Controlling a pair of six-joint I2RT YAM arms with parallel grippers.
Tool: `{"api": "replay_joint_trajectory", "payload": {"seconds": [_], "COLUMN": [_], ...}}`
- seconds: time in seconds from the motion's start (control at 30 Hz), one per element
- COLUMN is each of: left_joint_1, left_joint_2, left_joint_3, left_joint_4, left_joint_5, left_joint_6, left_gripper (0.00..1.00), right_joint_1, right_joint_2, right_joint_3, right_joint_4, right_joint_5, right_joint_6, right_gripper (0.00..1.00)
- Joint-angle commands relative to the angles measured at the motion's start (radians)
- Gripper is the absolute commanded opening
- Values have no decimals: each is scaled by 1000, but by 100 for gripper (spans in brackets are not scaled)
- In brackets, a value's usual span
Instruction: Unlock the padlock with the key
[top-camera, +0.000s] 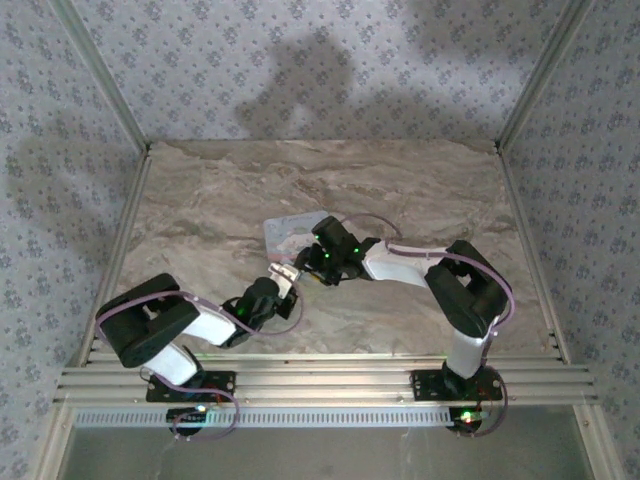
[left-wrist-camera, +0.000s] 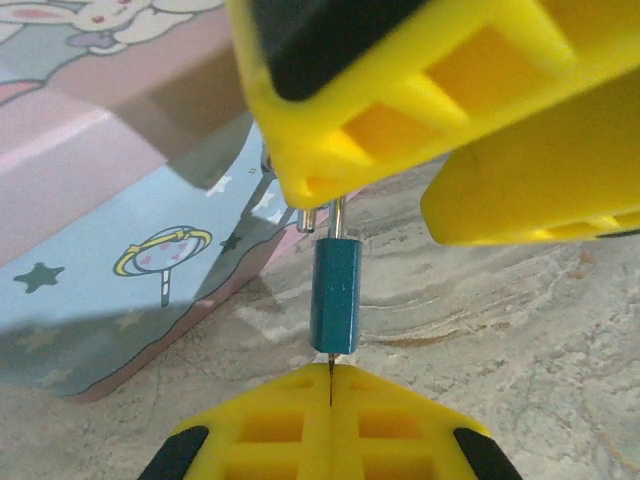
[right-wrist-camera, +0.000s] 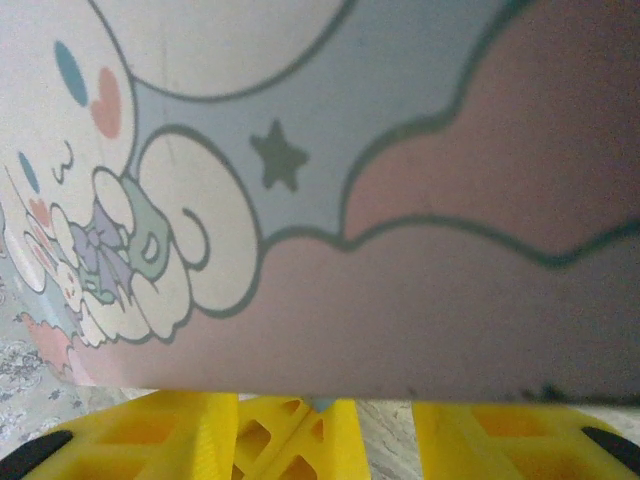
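Teal for the padlock (left-wrist-camera: 335, 295), upright at the middle of the left wrist view, over the marble table (left-wrist-camera: 520, 340), with the pastel cartoon tin (left-wrist-camera: 120, 260) at 9 o'clock. At 6 o'clock the left gripper (left-wrist-camera: 330, 385), pressed fully together right under the lock's base. Thin dark sliver at the seam, judged to be the key (left-wrist-camera: 330, 368), pinched there and seated in the keyway, though mostly hidden. At 12 o'clock the shackle (left-wrist-camera: 340, 215): long leg down into the body, short leg ending just above it toward 11 o'clock, apparently out of its hole.

Judged from that: key in, lock probably turned and sprung, or close to it. Left to do: confirming the release and swinging the shackle clear. Hard to tell whether hooked to the tin.

From the right wrist: right gripper (right-wrist-camera: 392, 435) at 6 o'clock, fingers apart with table between them, nothing visibly clamped, tin print close above. From the left wrist: lock, shackle, both sets of yellow fingers. From the top: both arms meeting near table centre, tin at their 12 o'clock.
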Motion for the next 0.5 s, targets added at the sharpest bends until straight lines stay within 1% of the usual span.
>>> {"api": "replay_joint_trajectory", "payload": {"seconds": [0.0, 0.27, 0.47], "left_joint_1": [20, 40, 46], "left_joint_2": [-32, -87, -178], "left_joint_3": [-18, -27, -35], "left_joint_4": [37, 16, -44], "left_joint_5": [47, 78, 82], "left_joint_6": [-47, -58, -50], "left_gripper": [0, 0, 0], "right_joint_1": [7, 18, 24], "right_joint_2": [-41, -79, -83], "right_joint_3": [1, -18, -18], "right_joint_4": [-4, 10, -4], "right_joint_5": [5, 47, 63], "right_joint_6": [-7, -23, -43], "right_gripper": [49, 50, 52]}}
